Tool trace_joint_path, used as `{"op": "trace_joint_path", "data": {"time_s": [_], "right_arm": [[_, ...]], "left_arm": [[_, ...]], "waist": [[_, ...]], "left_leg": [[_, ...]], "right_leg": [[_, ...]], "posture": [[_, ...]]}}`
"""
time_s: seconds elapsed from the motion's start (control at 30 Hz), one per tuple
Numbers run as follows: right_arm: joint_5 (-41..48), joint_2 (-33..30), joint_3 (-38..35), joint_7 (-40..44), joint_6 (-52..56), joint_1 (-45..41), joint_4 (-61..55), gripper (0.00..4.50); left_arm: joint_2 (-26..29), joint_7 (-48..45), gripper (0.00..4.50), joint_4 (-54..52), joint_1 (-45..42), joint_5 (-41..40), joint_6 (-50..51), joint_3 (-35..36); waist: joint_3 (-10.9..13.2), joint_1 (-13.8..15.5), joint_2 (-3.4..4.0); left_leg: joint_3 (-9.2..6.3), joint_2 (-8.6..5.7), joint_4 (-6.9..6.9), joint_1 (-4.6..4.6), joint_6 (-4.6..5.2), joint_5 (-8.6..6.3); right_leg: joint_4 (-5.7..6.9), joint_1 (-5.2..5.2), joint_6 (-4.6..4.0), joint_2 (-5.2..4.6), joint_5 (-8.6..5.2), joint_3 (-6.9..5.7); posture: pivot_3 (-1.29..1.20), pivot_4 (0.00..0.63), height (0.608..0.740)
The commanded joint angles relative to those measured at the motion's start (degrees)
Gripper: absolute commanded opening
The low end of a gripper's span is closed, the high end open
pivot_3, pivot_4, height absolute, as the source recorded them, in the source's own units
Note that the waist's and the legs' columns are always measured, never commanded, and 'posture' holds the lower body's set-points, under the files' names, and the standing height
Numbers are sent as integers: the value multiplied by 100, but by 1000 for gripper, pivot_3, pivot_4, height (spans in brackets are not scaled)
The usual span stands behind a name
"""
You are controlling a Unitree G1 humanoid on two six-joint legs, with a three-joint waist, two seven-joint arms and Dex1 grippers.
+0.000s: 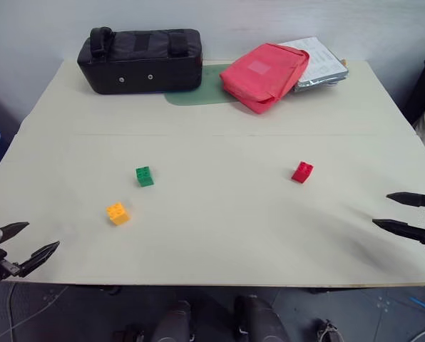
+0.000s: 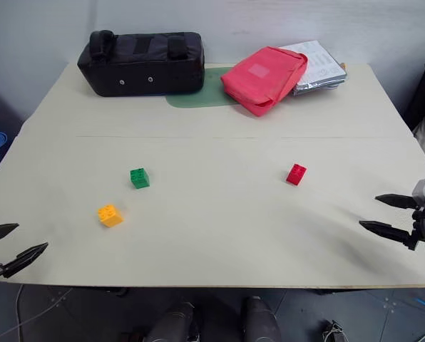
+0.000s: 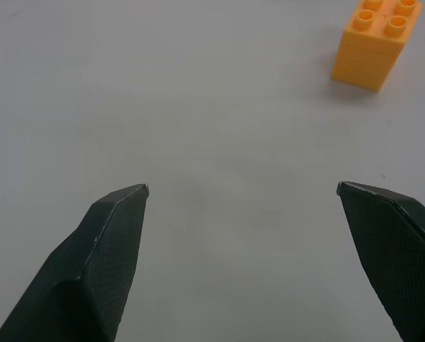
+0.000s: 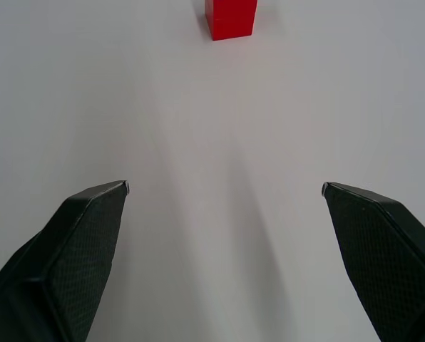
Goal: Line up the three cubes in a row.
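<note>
At the near left corner of the table (image 1: pixel 212 256), left gripper (image 1: pixel 28 241) hovers with fingers spread wide, nothing between them. Orange-yellow cube (image 1: pixel 118 213) is the closest brick, a little ahead of it and inboard, studs up, not touching the fingertips; the left wrist view shows it off to one side of the gap, not centred. Green cube (image 1: pixel 145 176) sits further out past the orange-yellow one, slightly more inboard, the two near each other but apart.

Right gripper (image 1: pixel 400 211) is at the near right edge, also fully released, empty, tips pointing inboard across the table. Red cube (image 1: pixel 302 172) lies ahead of it toward the table middle, well clear of the fingers; the right wrist view has it roughly in line with the gap. Red is well apart from the other two cubes.

Far beyond both grippers, along the back edge: black bag (image 1: pixel 141 60), red pouch (image 1: pixel 264 75) beside it overlapping a green mat (image 1: pixel 198 91), and a silver packet (image 1: pixel 319 64) partly under the pouch.
</note>
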Motion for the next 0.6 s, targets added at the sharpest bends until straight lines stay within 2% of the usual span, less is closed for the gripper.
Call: {"op": "trace_joint_path", "data": {"time_s": [0.03,0.6], "right_arm": [[111,-13,-284,-33,-40,49,-104,4458],[-46,45,-71,-254,-266,-140,3,4458]], "left_arm": [[41,-68,4468,122,56,74,-223,48],[-25,75,4468,52,191,39,-141,94]], "waist": [[0,-3,0],[0,-79,0]], "left_leg": [[0,0,0,0,0,0],[0,0,1,2,-2,1]], "right_leg": [[0,0,0,0,0,0],[3,0,0,0,0,0]], "posture": [[0,150,740],[0,150,740]]}}
